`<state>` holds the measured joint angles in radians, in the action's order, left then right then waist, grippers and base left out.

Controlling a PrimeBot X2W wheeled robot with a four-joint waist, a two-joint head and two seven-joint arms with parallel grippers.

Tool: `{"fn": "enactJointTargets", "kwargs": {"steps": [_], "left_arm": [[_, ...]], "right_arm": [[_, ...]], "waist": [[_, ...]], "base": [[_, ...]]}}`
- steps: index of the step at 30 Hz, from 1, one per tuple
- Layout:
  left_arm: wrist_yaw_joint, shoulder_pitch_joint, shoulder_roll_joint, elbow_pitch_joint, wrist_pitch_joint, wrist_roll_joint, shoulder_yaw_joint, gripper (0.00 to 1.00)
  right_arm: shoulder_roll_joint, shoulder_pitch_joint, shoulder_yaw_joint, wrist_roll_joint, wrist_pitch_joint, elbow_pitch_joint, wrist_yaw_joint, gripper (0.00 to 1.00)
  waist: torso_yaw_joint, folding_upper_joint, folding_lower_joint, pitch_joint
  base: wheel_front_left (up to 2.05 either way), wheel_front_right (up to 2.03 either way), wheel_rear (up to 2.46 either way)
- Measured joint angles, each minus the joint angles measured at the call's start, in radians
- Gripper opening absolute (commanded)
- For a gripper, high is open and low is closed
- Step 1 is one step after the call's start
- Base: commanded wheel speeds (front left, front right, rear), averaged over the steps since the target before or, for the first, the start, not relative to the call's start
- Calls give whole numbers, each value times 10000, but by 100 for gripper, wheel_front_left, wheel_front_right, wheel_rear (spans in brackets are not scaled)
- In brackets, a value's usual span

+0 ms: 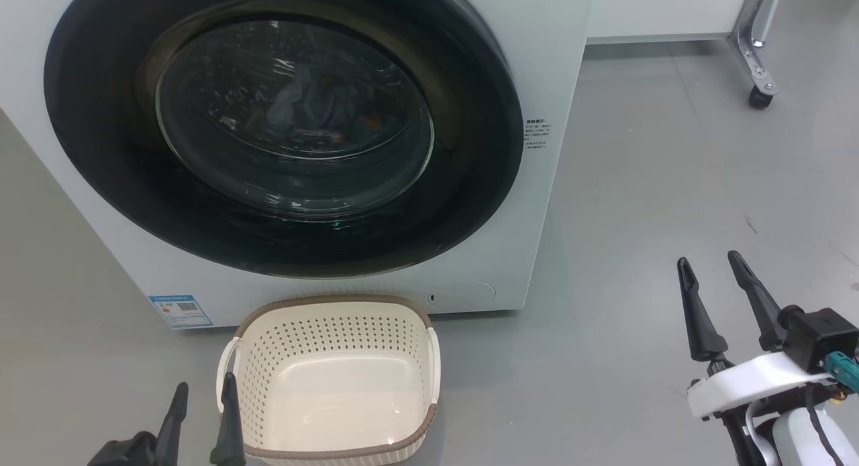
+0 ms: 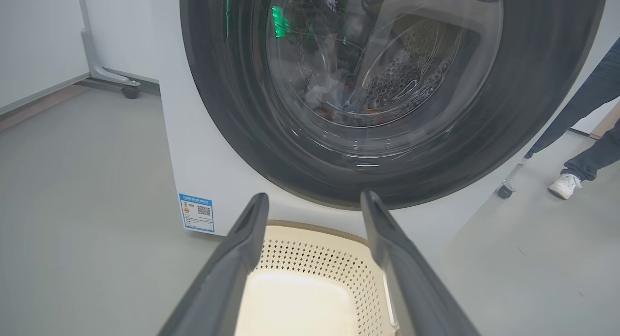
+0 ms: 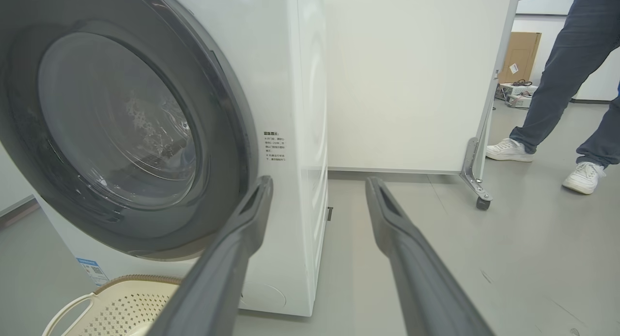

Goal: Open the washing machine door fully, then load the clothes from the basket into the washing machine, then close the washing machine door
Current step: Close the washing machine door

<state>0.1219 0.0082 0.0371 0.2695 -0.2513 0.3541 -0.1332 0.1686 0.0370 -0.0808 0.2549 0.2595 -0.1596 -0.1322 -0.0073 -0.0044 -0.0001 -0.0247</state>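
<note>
Seen from the head camera, the left gripper (image 1: 205, 382) stood at 7 o'clock with its two dark fingers spread and nothing between them, its right finger just beside the left handle of the basket (image 1: 335, 345). A small blue label sticker (image 1: 181, 310) marked the 7 o'clock corner of the washing machine (image 1: 550, 50). The single cream basket sat on the grey floor (image 1: 637, 184) at 6 o'clock of the washing machine door (image 1: 100, 150), close to the machine's front, and its pale bottom lay bare. The door was shut flat against the white front and stood between both grippers and the drum. Through its glass, the clothes (image 1: 315, 110) showed dimly as blue cloth with orange flecks, low in the drum; how many pieces could not be told. One block of small printed text (image 1: 537, 133) sat at 3 o'clock of the door. The right gripper (image 1: 709, 259) hung at 4 o'clock, well apart from the machine, its two fingers parted and grasping nothing. A metal leg with one black castor (image 1: 759, 98) stood at 2 o'clock. In the right wrist view, a person's two legs in dark trousers and two white shoes (image 3: 508, 149) stood at 3 o'clock beyond a white wheeled panel (image 3: 411, 84), with one cardboard box (image 3: 520, 55) behind.
</note>
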Motion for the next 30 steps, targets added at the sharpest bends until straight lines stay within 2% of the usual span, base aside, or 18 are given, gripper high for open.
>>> {"fn": "enactJointTargets", "kwargs": {"steps": [12, 30], "left_arm": [[0, 112, 0, -217, 0, -251, 29, 100], [0, 208, -2, -477, 0, -326, 272, 100]], "right_arm": [[-165, -581, 405, -105, -2, 119, 0, 100], [-324, -587, 581, -169, -2, 121, 0, 100]], "waist": [[-56, 0, 0, 28], [-33, 0, 0, -3]], "base": [[0, 0, 0], [0, 0, 0]]}}
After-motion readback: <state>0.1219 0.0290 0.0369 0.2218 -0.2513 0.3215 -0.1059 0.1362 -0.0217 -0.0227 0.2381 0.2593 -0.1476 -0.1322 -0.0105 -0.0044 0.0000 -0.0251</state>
